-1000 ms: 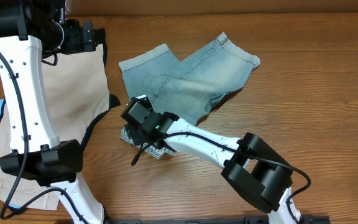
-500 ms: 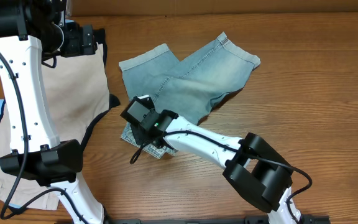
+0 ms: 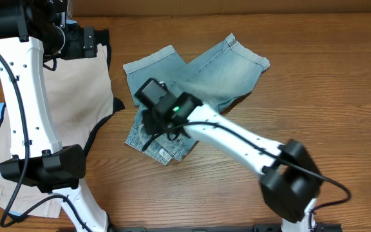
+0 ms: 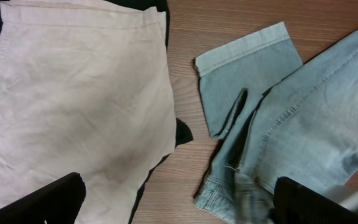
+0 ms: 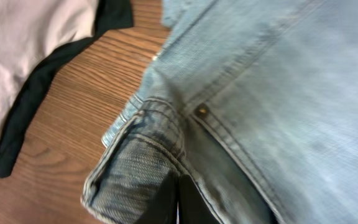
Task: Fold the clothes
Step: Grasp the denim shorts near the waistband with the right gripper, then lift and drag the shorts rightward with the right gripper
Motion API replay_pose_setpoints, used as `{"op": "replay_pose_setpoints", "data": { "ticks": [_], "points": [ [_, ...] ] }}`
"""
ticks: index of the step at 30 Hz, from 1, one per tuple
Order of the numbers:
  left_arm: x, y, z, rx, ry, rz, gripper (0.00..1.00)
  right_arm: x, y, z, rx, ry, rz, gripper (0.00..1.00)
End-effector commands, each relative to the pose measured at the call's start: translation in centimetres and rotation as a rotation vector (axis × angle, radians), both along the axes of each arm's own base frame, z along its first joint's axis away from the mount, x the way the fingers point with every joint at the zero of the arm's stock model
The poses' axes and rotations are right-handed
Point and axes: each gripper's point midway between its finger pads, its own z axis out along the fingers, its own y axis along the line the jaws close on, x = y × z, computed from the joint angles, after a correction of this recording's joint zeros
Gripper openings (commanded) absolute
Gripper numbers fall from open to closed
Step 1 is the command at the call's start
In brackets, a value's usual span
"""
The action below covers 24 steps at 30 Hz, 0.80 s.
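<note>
Faded denim shorts (image 3: 227,71), waistband seemingly bunched.

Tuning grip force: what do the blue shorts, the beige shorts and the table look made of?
The blue shorts: denim, faded matte; twill weave, double stitching and a metal rivet show in the right wrist view. The beige shorts: thin woven cloth, probably cotton, matte and creased. The table: wood grain with slight sheen; solid or laminate, cannot tell.

You have no text, label, brand or number to read in any view. The denim shorts (image 3: 227,71) and the beige shorts (image 3: 76,90) show no legible lettering. The small metal rivet (image 5: 200,111) on the denim is too blurred to show any mark.
</note>
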Motion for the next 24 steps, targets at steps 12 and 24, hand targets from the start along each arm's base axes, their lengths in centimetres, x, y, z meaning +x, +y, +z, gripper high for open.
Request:
{"op": "replay_pose_setpoints", "data": {
  "ticks": [12,24],
  "points": [
    [0.0,-0.1,-0.5,0.004,0.014,-0.023,1.0,0.3,-28.0,17.3,0.078,-0.074,-0.65,0.04],
    [-0.7,-6.5,-0.6,-0.045,0.03,-0.255,1.0,-3.9,-36.2,19.4,0.041,-0.116,-0.873,0.04]
  ]
}}
